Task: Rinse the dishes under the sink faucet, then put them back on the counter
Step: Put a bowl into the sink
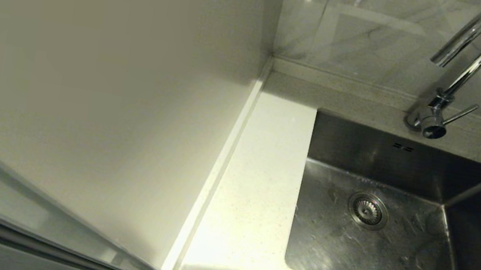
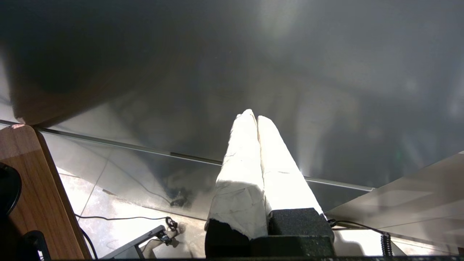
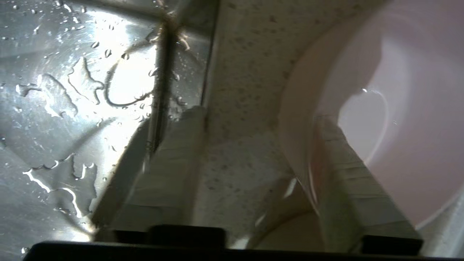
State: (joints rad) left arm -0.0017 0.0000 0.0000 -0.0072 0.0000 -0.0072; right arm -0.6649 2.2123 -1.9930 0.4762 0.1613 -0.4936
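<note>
In the right wrist view the pale pink bowl (image 3: 409, 108) sits on the speckled white counter (image 3: 246, 65), beside the edge of the wet sink (image 3: 72, 108). My right gripper (image 3: 259, 117) is open and straddles the bowl's near wall. One finger (image 3: 340, 163) is inside the bowl against that wall. The other finger (image 3: 177, 156) is outside it, over the counter by the sink's edge, with a gap to the wall. The head view shows the sink (image 1: 376, 255) with no dish in it and the chrome faucet (image 1: 466, 70), but no bowl and no arm.
My left gripper (image 2: 252, 116) is shut on nothing and parked low in front of a dark steel panel. The drain strainer (image 1: 367, 210) lies mid-basin among water drops. A plain off-white side panel (image 1: 98, 82) walls the counter strip (image 1: 257, 182) on the left.
</note>
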